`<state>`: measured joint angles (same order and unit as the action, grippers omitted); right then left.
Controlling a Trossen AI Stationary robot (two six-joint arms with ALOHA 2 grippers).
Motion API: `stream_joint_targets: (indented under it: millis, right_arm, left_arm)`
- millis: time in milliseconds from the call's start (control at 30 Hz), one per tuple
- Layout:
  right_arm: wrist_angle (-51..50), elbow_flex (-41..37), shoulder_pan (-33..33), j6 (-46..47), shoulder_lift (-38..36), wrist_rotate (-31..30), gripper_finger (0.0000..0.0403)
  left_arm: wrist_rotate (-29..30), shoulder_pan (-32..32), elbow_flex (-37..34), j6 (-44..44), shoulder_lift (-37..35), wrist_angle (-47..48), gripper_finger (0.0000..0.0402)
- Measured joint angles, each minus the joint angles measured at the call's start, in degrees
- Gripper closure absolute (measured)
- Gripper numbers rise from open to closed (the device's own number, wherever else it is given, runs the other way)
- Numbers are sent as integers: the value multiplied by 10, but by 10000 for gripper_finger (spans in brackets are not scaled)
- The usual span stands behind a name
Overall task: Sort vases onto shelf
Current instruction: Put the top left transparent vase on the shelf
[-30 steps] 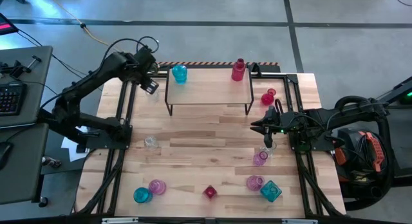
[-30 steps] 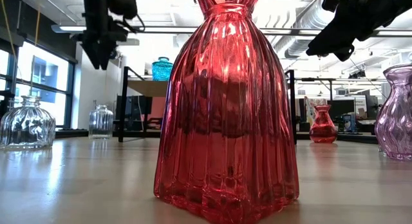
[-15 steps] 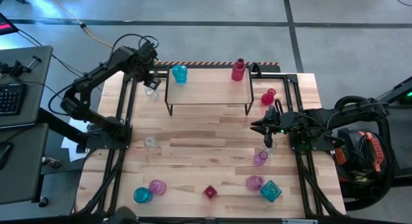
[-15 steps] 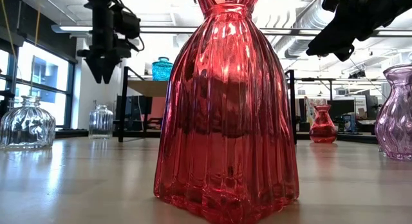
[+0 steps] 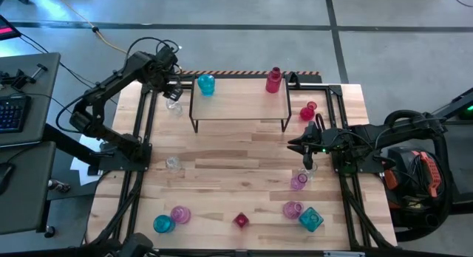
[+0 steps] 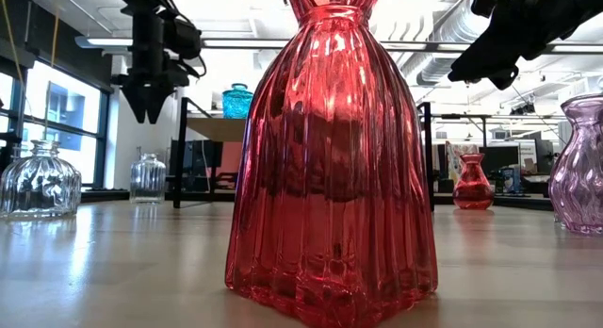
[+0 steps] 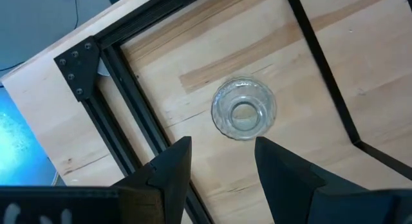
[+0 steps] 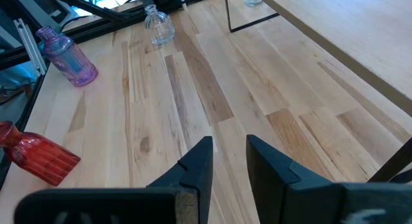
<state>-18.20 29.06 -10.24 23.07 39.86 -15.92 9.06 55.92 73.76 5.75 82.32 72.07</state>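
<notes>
The left gripper (image 7: 219,163) hangs with its jaws open directly above a clear vase (image 5: 174,105) that stands on the table just beside the shelf (image 5: 240,102), near its left legs. If the descent is off-centre, 1 finger can strike the glass rim and tip the vase. The right gripper (image 8: 225,156), jaws apart and empty, waits mid-table.
</notes>
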Motion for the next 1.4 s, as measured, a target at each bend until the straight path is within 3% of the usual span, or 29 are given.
stream_joint_targets:
  millis: [267,867,1400]
  right_arm:
    - [0,0,0,0,0,0,329]
    - [0,0,0,0,0,0,329]
    - [0,0,0,0,0,0,329]
  left_arm:
    - [-34,0,0,14,0,-2,241]
    - [-20,-1,1,1,43,-20,241]
    - [-51,0,1,32,86,0,226]
